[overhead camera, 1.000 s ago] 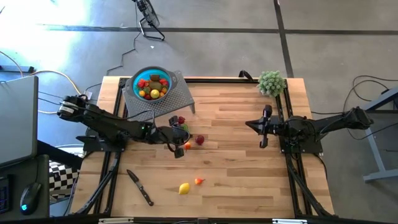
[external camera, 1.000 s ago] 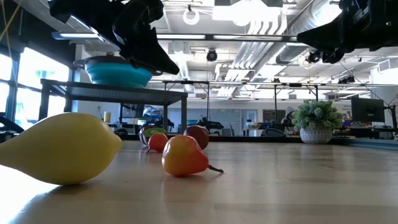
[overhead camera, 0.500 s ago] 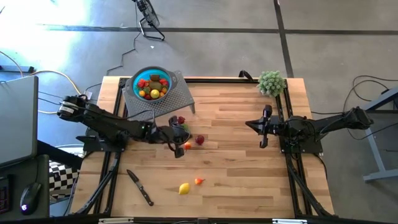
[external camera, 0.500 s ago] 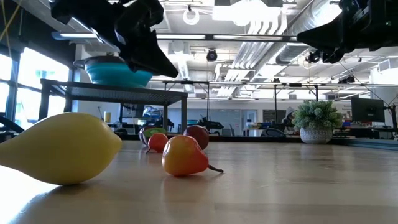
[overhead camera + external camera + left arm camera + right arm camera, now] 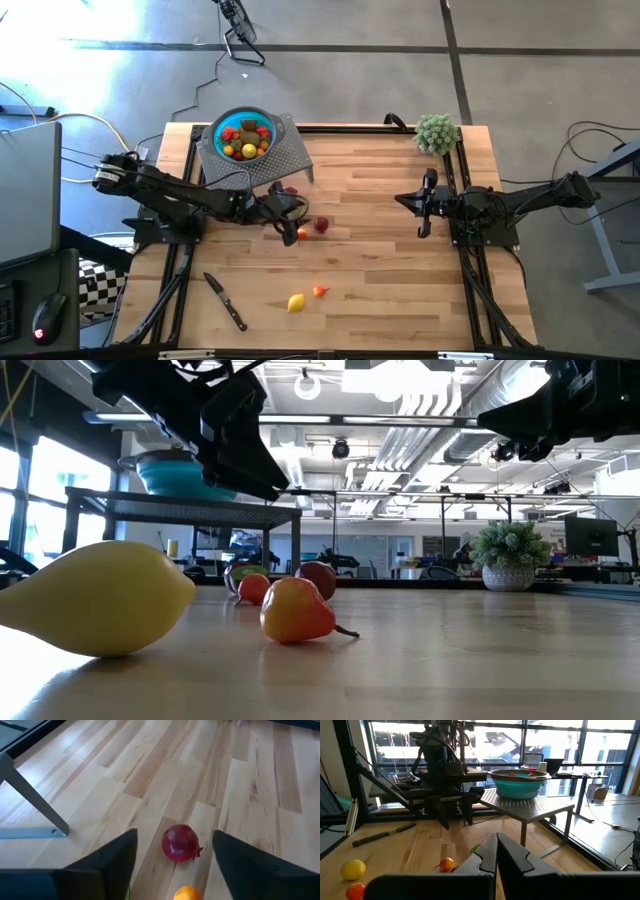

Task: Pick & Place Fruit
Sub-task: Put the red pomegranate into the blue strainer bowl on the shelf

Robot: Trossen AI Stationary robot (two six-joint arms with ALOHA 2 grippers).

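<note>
The fruit lies in 3 groups. Several pieces, red, orange, yellow and dark, fill the teal bowl [image 5: 242, 137], which stands on a perforated metal stand [image 5: 285, 156] at the far left of the worktop [image 5: 380, 260]. A second group lies near the middle-left of the worktop: a dark red fruit [image 5: 322, 225], an orange fruit [image 5: 302, 235] just beside it, and a red fruit [image 5: 291, 191] near the stand's edge. A third group lies nearer the front edge: a yellow lemon-shaped fruit [image 5: 296, 302] with a small orange-red fruit [image 5: 320, 291] just beside it.

The left gripper [image 5: 282, 222] hangs above the second group. In the left wrist view its fingers [image 5: 112, 857] stand apart and released, with the dark red fruit [image 5: 180, 842] on the worktop between them and untouched; the orange fruit [image 5: 186, 893] shows closer to the wrist.

The right gripper [image 5: 427, 203] waits at the right side of the worktop, well apart from all fruit. Its fingers [image 5: 485, 854] are clenched together on nothing.

A black-handled knife [image 5: 226, 301] lies at the near left of the worktop. A fuzzy green plant ball [image 5: 437, 132] sits at the far right corner.
</note>
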